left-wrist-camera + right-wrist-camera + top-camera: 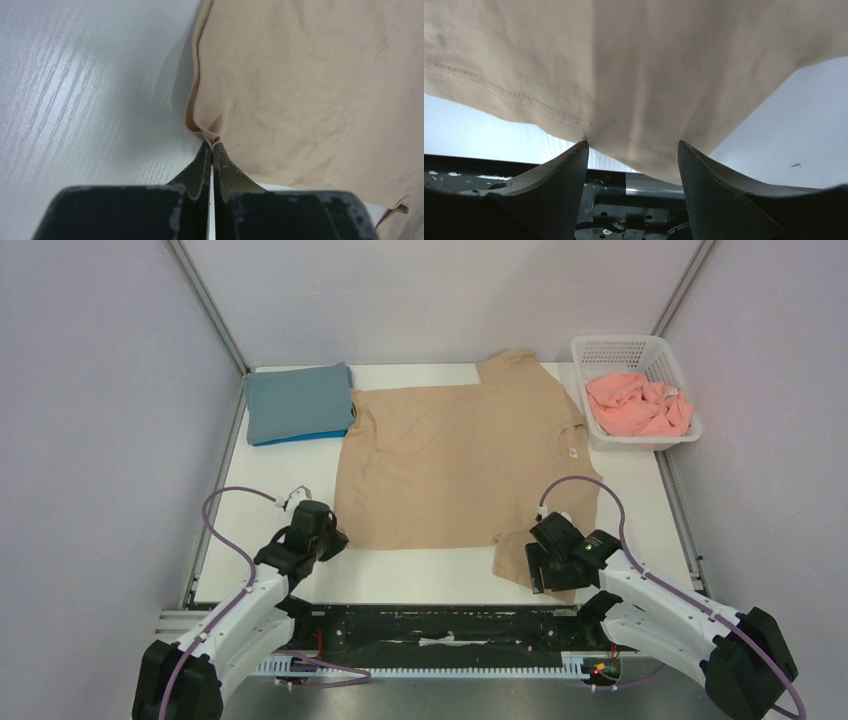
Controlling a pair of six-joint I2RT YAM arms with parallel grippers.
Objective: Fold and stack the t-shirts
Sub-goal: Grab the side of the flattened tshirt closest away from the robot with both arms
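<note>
The tan t-shirt (460, 460) lies spread flat in the middle of the table. My left gripper (338, 540) is shut on its near left hem corner; in the left wrist view the gripper (212, 146) pinches a small fold of the tan cloth (310, 90). My right gripper (538, 570) is open at the shirt's near right sleeve; in the right wrist view the gripper (632, 145) has the sleeve's hemmed edge (634, 75) hanging between its jaws, not clamped. A folded slate-blue shirt (298, 400) lies on a bright blue one (300, 437) at the back left. The salmon-pink shirt (640, 405) is crumpled in the basket.
The white slatted basket (628, 345) stands at the back right corner. Grey walls and metal posts close in the table on three sides. The black base rail (440, 625) runs along the near edge, also seen below my right jaws (639, 210).
</note>
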